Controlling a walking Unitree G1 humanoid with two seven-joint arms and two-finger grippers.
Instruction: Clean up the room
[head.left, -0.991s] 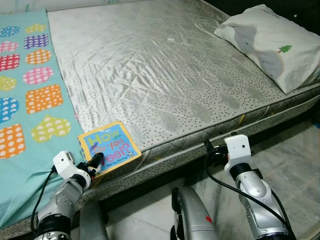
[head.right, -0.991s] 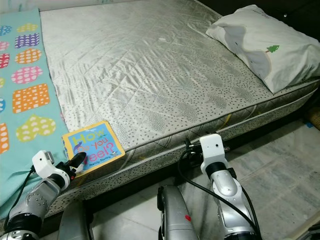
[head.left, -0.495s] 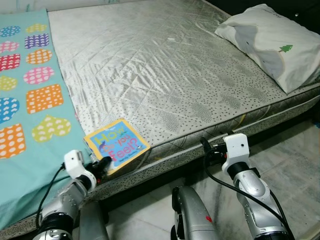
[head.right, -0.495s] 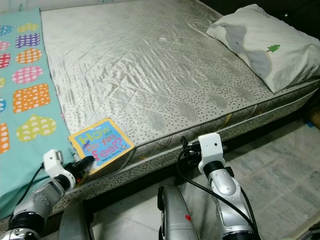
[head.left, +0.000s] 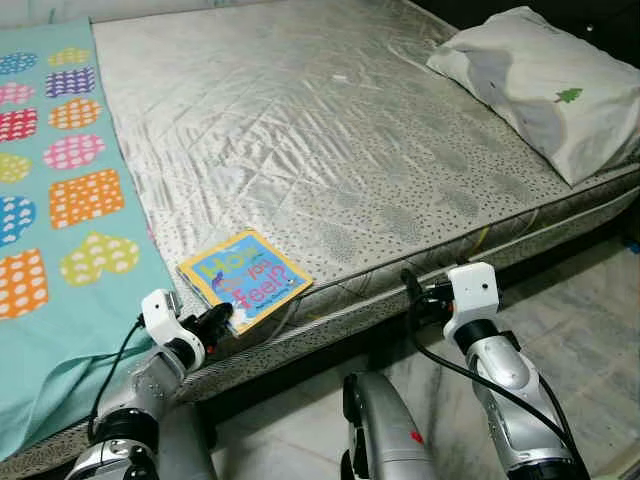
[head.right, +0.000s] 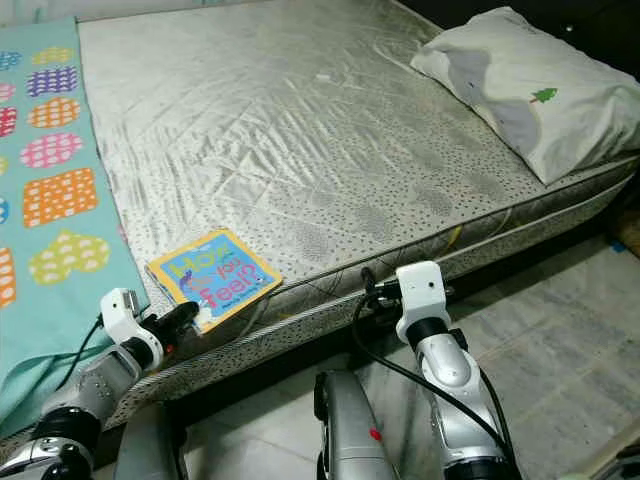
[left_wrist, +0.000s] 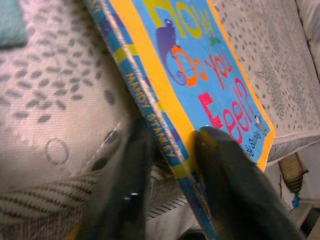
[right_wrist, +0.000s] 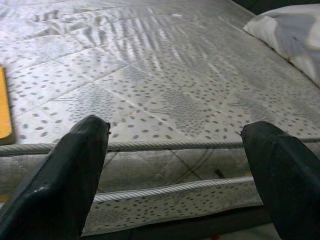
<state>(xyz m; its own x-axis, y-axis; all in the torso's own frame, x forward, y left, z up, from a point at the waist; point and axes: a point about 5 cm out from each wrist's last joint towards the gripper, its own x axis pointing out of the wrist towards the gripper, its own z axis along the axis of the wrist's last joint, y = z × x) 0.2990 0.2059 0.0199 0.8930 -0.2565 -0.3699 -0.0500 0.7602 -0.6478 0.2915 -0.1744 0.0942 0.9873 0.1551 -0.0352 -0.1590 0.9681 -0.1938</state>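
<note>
A square picture book (head.left: 244, 280) with a blue cover and yellow border lies at the near edge of the grey quilted mattress (head.left: 330, 150). My left gripper (head.left: 218, 320) is shut on the book's near edge; in the left wrist view the book (left_wrist: 200, 90) sits between the two black fingers (left_wrist: 230, 175). My right gripper (head.left: 412, 290) is open at the mattress side, right of the book, with nothing between its fingers (right_wrist: 75, 170).
A teal blanket (head.left: 60, 190) with coloured hearts covers the left part of the bed. A white pillow (head.left: 540, 85) with a small green tree lies at the far right. Marbled tile floor (head.left: 580, 310) runs along the bed's near side.
My left gripper has carried the book to the right along the mattress edge and turned it a little. The right arm has stayed about where it was.
</note>
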